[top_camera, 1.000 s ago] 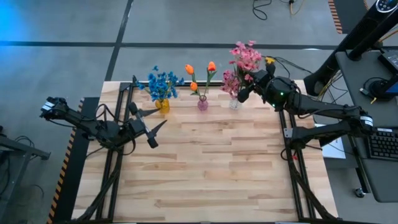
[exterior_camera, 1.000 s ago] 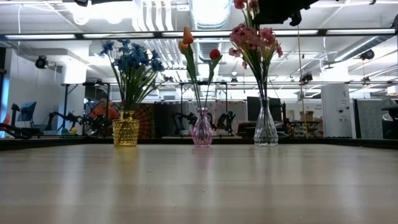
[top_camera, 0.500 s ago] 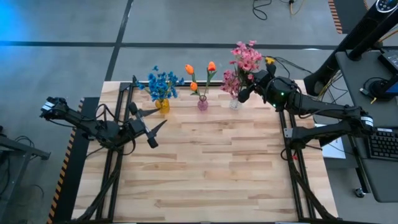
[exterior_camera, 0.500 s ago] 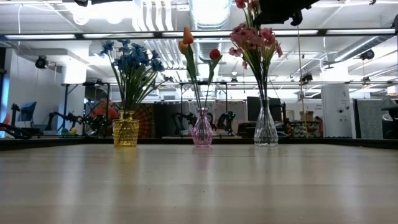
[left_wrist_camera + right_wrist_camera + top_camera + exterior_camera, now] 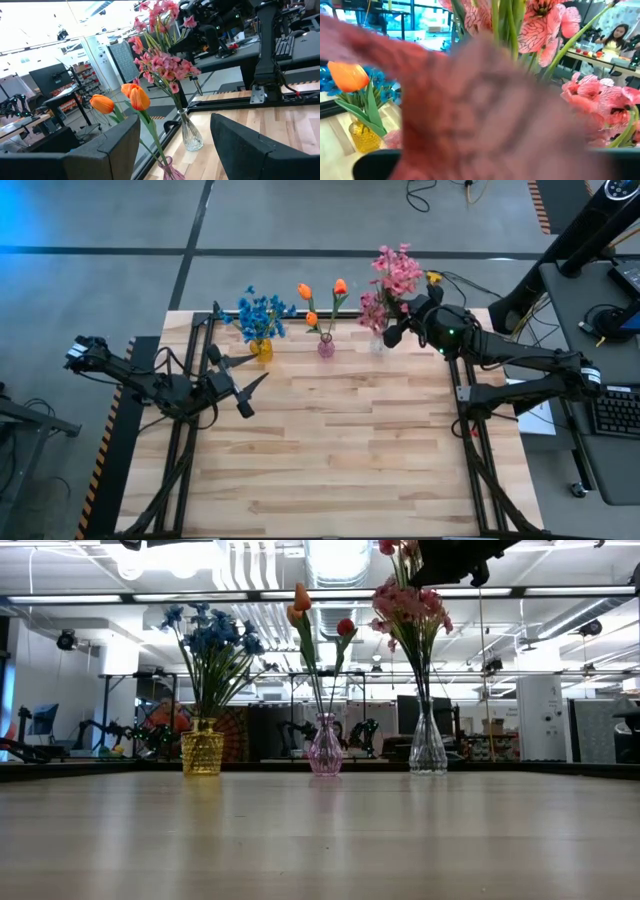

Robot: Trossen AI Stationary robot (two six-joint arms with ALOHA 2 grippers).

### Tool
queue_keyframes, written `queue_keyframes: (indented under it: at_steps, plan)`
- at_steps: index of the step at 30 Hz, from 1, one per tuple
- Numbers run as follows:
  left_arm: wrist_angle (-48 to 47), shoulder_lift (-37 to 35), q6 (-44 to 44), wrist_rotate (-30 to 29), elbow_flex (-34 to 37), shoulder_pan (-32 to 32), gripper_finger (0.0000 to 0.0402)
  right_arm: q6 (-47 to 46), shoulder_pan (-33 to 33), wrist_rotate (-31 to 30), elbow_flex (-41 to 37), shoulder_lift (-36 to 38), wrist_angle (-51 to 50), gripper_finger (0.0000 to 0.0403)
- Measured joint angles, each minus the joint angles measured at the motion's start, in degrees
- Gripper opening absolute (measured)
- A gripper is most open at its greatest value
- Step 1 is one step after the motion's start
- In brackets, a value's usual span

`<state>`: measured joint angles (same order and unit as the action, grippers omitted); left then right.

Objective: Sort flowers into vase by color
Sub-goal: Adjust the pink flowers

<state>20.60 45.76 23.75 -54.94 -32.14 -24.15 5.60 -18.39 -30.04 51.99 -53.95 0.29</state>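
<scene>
Three vases stand in a row at the table's far edge. A yellow vase [image 5: 261, 351] holds blue flowers [image 5: 262, 313]. A pink vase [image 5: 326, 347] holds orange tulip buds [image 5: 322, 292]. A clear vase [image 5: 377, 347] holds pink flowers [image 5: 392, 280]. All stems stick down into the vase necks. My right gripper [image 5: 390, 336] is level and high up among the pink blooms, shut. In its wrist view a blurred pink bloom [image 5: 485, 105] hides the fingers. My left gripper [image 5: 250, 372] is open and empty, near the yellow vase. My right gripper sits right against the pink flowers above the clear vase. A blurred bloom in front of the wrist camera hides the fingertips. I cannot tell whether they touch a stem [image 5: 505, 20] or a bloom.
The wooden table top [image 5: 340, 450] lies bare in front of the vases. Black frame rails [image 5: 185, 430] run along its left and right sides. A desk with a keyboard [image 5: 610, 410] stands to the right, off the table.
</scene>
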Motion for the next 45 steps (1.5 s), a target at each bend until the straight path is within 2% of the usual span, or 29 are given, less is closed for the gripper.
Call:
queue_keyframes:
  at_steps: [21, 31, 35, 40, 45]
  plan:
    - [0.0, 0.0, 0.0, 0.0, 0.0, 0.0, 0.0224, -2.0, 0.0, 0.0, 0.2, 0.5, -0.5, 0.0018]
    - [0.0, 0.0, 0.0, 0.0, 0.0, 0.0, 0.0224, -3.3, 0.0, 0.0, 0.2, 1.4, -1.1, 0.0108]
    - [0.0, 0.0, 0.0, 0.0, 0.0, 0.0, 0.0224, -5.2, 0.0, 0.0, 0.3, 3.6, -4.6, 0.0137]
    - [0.0, 0.0, 0.0, 0.0, 0.0, 0.0, 0.0224, -8.8, 0.2, 0.0, 0.3, 6.7, -9.7, 0.0155]
    - [0.2, 0.1, -0.2, 0.6, 0.0, 0.0, 0.0224, -10.9, 1.5, 0.7, 0.4, 8.2, -17.0, 0.0155]
